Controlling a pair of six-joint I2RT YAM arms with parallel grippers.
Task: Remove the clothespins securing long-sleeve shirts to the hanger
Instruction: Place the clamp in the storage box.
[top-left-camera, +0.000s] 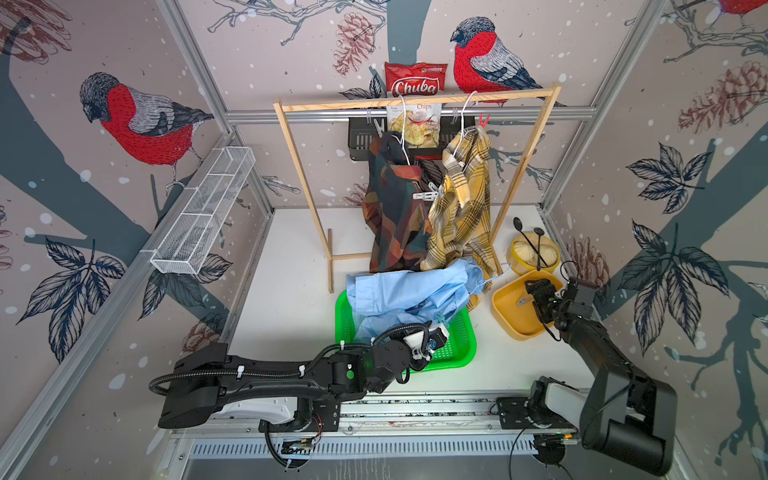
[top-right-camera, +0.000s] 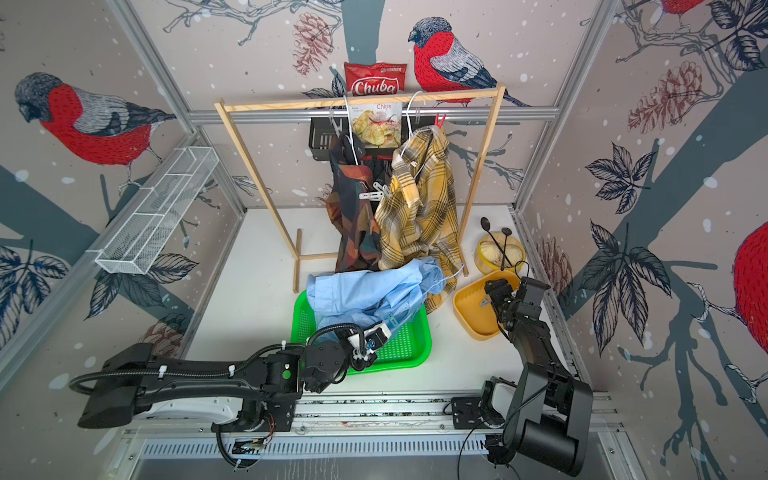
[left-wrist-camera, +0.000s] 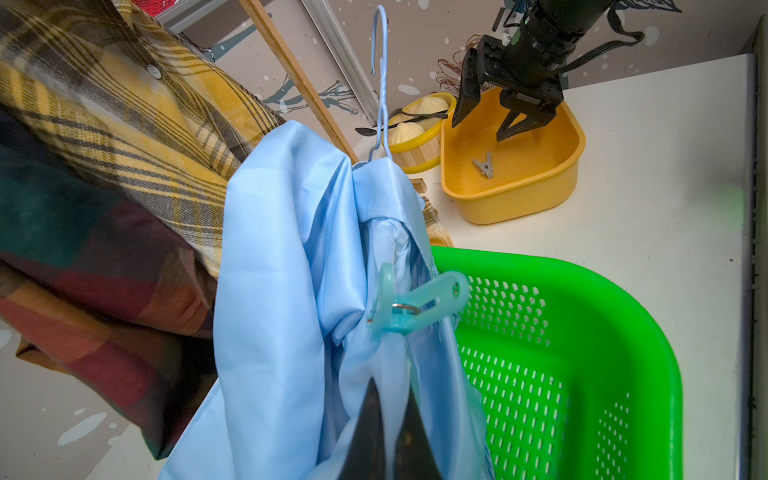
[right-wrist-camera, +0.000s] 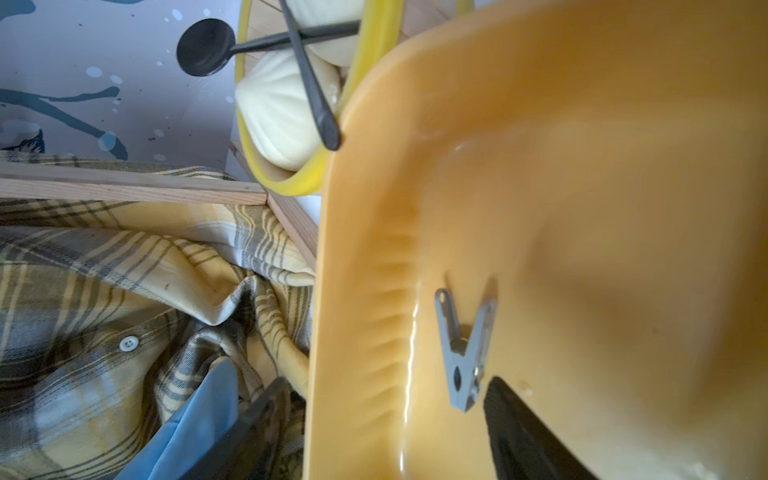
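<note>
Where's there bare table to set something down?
Widest bare table lies left of the green basket, before the wooden rack's foot. A narrower strip separates basket from yellow tub. The light blue shirt covers much of the basket. Back right is crowded: tub, steamer, hanging shirts.

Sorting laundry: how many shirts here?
3: blue shirt over the green basket; dark checked shirt and yellow plaid shirt hanging on the wooden rack. None visibly hidden.

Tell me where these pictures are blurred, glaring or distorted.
Right wrist view: grey clothespin sharp, yellow tub's far wall blurred, glare streak beside the pin. Left wrist view: teal clothespin and light blue shirt sharp, green basket oversaturated. Both top views: the wooden rack's posts splay outward, a wide-angle effect.
</note>
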